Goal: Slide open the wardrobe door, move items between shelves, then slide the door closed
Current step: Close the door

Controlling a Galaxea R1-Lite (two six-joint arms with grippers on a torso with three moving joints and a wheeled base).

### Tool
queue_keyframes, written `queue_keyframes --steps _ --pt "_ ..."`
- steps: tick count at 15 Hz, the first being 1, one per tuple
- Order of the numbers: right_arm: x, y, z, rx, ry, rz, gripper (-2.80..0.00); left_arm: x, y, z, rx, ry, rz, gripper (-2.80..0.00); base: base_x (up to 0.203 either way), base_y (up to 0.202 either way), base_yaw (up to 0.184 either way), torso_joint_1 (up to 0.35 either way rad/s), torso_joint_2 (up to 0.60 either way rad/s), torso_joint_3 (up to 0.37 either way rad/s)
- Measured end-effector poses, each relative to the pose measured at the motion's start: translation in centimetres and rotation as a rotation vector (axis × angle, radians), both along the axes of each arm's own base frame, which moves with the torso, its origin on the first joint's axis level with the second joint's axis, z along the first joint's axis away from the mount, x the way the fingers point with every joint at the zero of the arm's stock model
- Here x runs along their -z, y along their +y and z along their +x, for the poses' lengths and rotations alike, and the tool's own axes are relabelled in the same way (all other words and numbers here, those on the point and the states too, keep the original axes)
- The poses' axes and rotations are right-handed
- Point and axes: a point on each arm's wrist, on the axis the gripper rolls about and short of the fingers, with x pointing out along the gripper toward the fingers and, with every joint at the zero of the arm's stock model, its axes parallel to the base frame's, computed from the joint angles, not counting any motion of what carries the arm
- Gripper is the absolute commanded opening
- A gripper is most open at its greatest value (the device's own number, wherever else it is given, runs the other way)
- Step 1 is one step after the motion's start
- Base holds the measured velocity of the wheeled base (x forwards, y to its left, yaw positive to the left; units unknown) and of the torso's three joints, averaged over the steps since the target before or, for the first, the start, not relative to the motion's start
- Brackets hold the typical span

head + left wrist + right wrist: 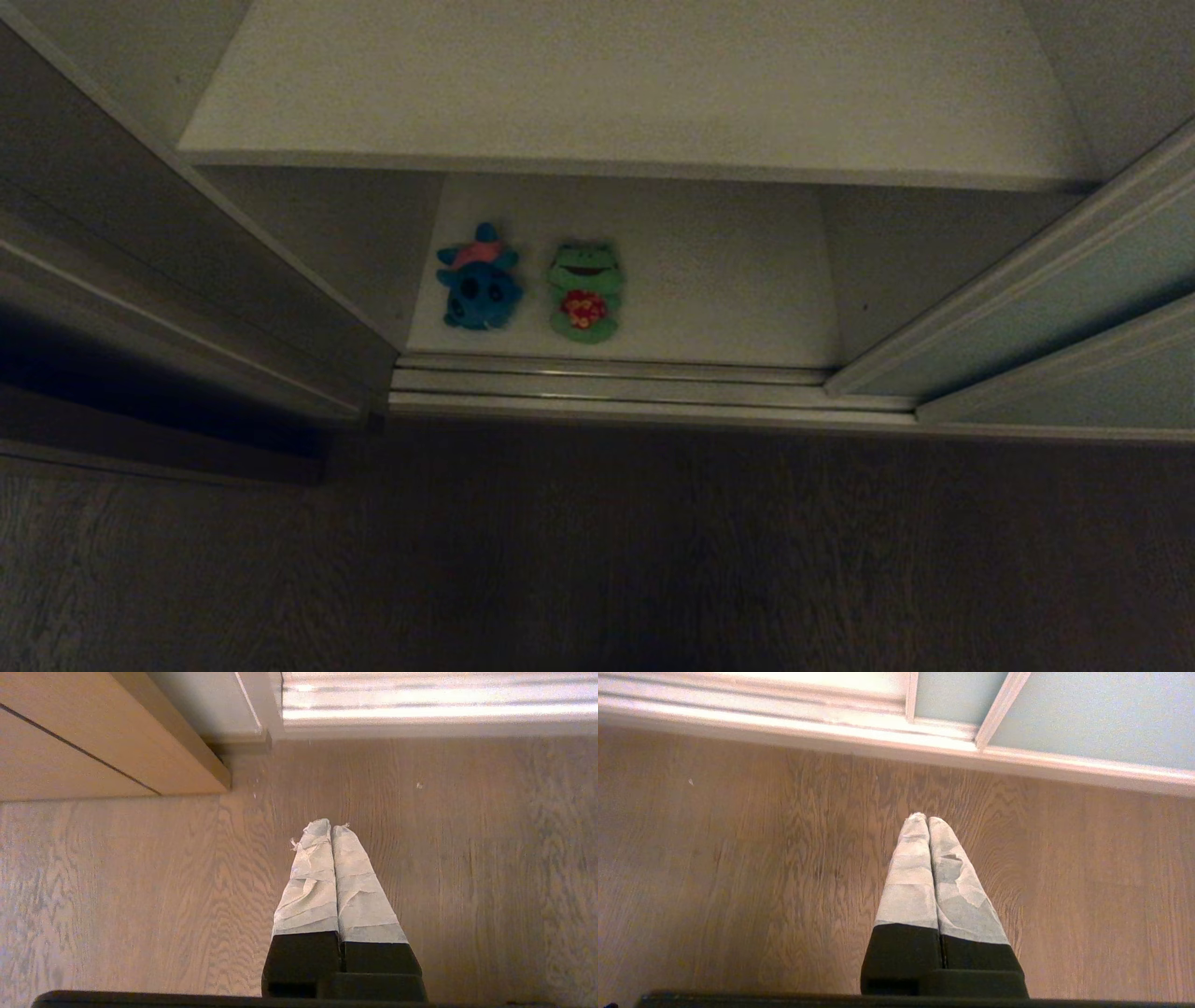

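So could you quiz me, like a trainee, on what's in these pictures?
1. True or false: the blue toy and the frog lie on the bottom shelf.
2. Which toy is nearer the door? A blue toy, B frog.
3. Fill in: the left tool and right tool are both ____, over bare floor.

Key: 1 true; 2 B; 3 shut.

sliding wardrobe door — cropped at frame edge
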Motion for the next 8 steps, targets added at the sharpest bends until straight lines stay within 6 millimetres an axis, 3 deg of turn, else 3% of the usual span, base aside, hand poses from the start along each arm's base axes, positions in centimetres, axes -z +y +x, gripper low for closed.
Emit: queue_keyframes --steps 8 --pt "0.01 0.0 0.0 0.0 0.001 0.0 -2.8 -0.01 0.0 0.0 0.0 -0.001 -0.001 -2.8 0.0 0.0 0.0 0.002 0.0 0.203"
